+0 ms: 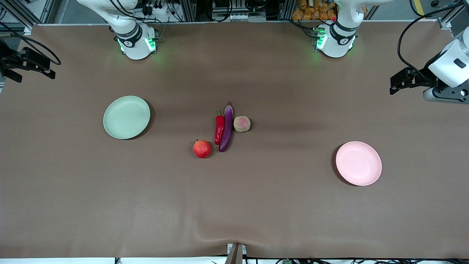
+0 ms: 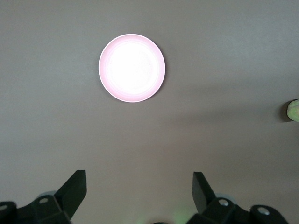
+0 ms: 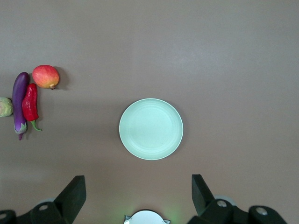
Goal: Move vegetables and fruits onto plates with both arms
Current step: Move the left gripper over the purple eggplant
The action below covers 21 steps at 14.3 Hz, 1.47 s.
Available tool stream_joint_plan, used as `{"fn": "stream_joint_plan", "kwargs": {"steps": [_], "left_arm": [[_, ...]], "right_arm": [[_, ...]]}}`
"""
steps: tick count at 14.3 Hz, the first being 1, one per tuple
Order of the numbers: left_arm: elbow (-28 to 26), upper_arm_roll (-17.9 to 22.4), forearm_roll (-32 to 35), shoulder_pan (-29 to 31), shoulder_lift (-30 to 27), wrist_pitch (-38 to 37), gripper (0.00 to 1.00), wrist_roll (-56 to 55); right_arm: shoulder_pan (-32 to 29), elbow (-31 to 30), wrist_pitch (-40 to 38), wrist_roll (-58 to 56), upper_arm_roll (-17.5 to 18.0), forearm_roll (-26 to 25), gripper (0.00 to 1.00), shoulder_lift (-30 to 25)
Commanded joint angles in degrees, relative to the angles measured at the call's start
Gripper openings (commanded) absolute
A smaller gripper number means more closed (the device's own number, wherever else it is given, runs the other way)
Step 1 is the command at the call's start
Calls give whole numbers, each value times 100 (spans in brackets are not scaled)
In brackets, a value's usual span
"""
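Observation:
A purple eggplant (image 1: 227,128), a red chili pepper (image 1: 219,129), a yellowish pink-blushed fruit (image 1: 242,124) and a red pomegranate-like fruit (image 1: 202,149) lie together mid-table. The pale green plate (image 1: 126,117) lies empty toward the right arm's end. The pale pink plate (image 1: 358,163) lies empty toward the left arm's end. My left gripper (image 2: 139,179) is open and empty, high over its end of the table (image 1: 403,81), with the pink plate (image 2: 131,67) below. My right gripper (image 3: 138,183) is open and empty, high over its end (image 1: 33,66), with the green plate (image 3: 151,129) below.
The brown cloth (image 1: 234,205) covers the whole table and has a small wrinkle at its near edge. The arm bases (image 1: 136,44) (image 1: 334,41) stand along the edge farthest from the front camera. Orange items (image 1: 315,9) sit off the table past that edge.

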Motion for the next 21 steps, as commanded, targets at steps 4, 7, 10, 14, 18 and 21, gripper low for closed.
{"fn": "stream_joint_plan", "kwargs": {"steps": [4, 7, 10, 14, 18, 21], "left_arm": [[88, -116, -23, 42, 21, -80, 100, -12], [210, -63, -120, 78, 301, -44, 100, -554], [597, -247, -400, -211, 898, -44, 100, -1696], [1221, -248, -480, -1036, 1899, 192, 100, -2752], [1222, -248, -410, -2003, 2480, 824, 100, -3457], [1248, -178, -122, -2776, 2972, 1027, 100, -3640]], "right_arm": [[153, 136, -96, -26, -91, -12, 100, 47], [162, 136, -96, -17, -91, -12, 100, 47], [153, 127, -96, -17, -91, -3, 100, 56], [92, 118, -96, -8, -83, -3, 100, 65], [83, 127, -105, -17, -83, -3, 100, 73], [74, 127, -96, -17, -83, -3, 100, 82]]}}
